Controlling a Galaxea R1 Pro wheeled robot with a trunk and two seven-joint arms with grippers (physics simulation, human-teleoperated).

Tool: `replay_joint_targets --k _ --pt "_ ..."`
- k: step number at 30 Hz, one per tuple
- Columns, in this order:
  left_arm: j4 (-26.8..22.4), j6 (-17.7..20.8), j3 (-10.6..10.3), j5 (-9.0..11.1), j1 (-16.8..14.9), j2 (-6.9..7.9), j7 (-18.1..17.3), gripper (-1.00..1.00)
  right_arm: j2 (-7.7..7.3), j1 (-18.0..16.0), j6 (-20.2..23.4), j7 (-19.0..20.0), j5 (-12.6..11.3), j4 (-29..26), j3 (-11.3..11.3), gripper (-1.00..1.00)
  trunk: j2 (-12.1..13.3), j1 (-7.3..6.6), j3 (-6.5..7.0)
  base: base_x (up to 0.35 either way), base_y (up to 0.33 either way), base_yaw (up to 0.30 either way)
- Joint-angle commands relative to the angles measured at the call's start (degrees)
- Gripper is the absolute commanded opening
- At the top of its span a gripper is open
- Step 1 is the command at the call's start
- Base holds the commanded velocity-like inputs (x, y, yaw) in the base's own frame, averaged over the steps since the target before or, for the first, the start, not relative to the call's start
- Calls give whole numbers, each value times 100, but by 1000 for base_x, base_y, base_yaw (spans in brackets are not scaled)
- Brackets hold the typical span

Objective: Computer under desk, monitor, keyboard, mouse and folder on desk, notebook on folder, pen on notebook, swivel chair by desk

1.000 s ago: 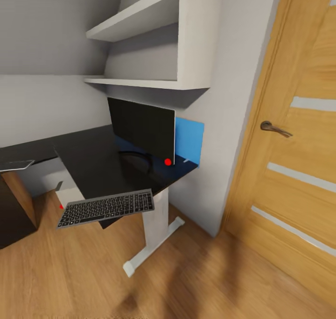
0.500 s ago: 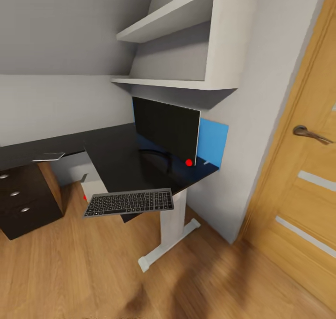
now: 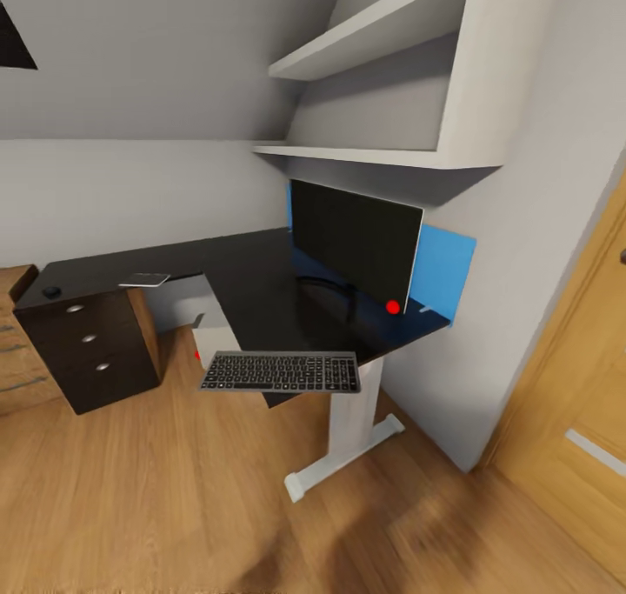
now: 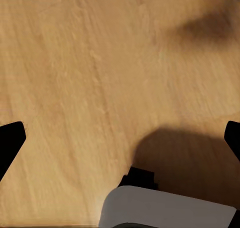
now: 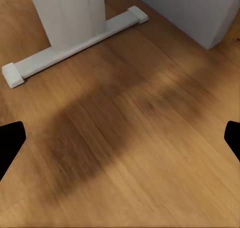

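Head view: the desk (image 3: 252, 285), with glossy black top and blue back panel, is being seen against the grey wall, under white wall shelves (image 3: 382, 98). The monitor (image 3: 355, 239) is being carried upright on the desk top, near the back panel, with its red dot at the lower corner nearest the wall. The keyboard (image 3: 281, 372) is being seen at the desk's near edge, overhanging it toward the wooden floor (image 3: 174, 498); how much of it is being supported cannot be told. The computer (image 3: 209, 337) is being partly hidden under the desk, with a red light at its edge. A dark drawer unit (image 3: 91, 346) is being seen under the desk's far wing; a small black mouse (image 3: 52, 291) is lying above it at the corner of the top, and a flat grey item (image 3: 144, 279) is lying nearby, well apart from the keyboard. A white pedestal leg (image 3: 348, 433) is standing below the keyboard.

Left wrist view: the left gripper (image 4: 120, 138) is being held with its fingers wide apart over bare floor, nothing between them.

Right wrist view: the right gripper (image 5: 120, 143) is likewise being held spread wide and empty, above the floor near the pedestal foot (image 5: 75, 45).
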Motion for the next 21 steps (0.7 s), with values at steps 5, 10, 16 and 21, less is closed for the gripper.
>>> replay_joint_targets --k 5,10,16,21 --pt "2 -7 -49 14 -4 -2 44 100 4 -4 -18 25 -59 10 41 100 -3 0 -5 0 0 285" --pt "2 -7 -50 15 -4 -1 44 100 0 -4 -23 31 -59 10 41 100 -3 0 -5 0 -178 274" --pt "2 -5 -53 15 -4 -2 44 100 7 -4 -26 34 -58 10 56 100 -3 0 -9 0 -263 64" --pt "2 -7 -53 15 -4 -2 44 100 -1 -5 -42 43 -57 6 45 100 -3 0 -14 0 -46 -9"
